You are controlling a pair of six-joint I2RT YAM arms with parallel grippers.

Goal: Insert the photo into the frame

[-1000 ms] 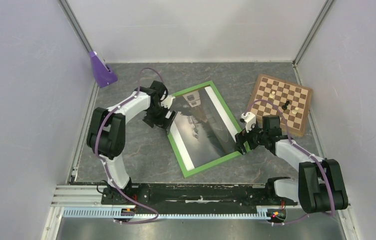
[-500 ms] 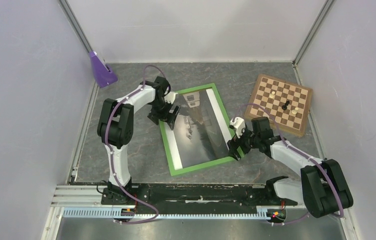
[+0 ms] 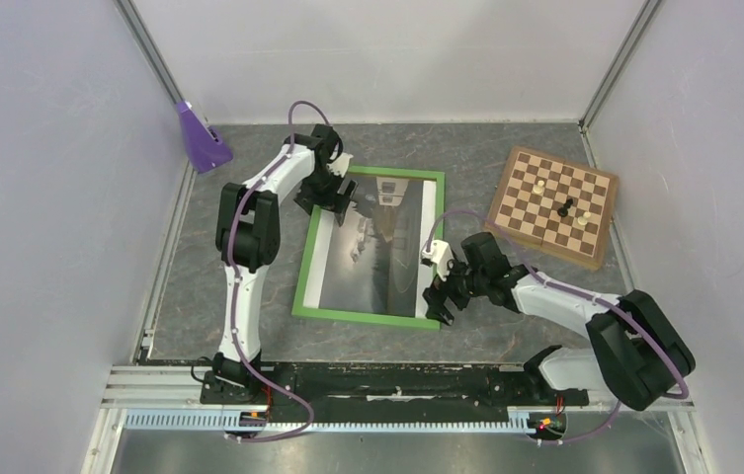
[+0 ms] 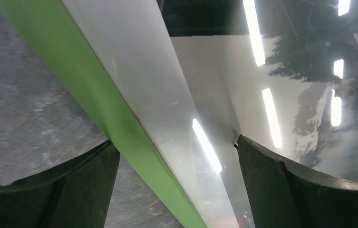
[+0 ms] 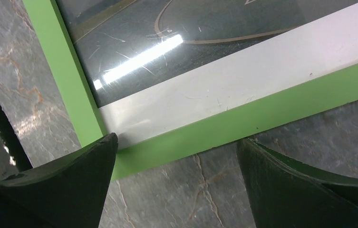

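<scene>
- The left gripper [image 3: 338, 200] stands spread wide, gripping nothing; in its wrist view [image 4: 174, 145] one finger sits outside the green rail and the other over the glossy print
- The right gripper [image 3: 441, 300] is equally wide and empty; its wrist view [image 5: 177, 142] shows the fingers either side of a corner of the frame [image 5: 224, 124]
- Between the two grippers the frame [image 3: 303, 275] lies flat, green face up, with the photo [image 3: 372, 262] inside its rails, white strips along both long edges
- Over the last second the frame has swung from a diagonal lie to nearly square with the table [image 3: 249, 247], both grippers travelling with opposite corners
- Judged from this, the photo is already seated and only straightening or withdrawal remains
- The chessboard [image 3: 550, 205] lies beyond the right gripper, well apart
</scene>
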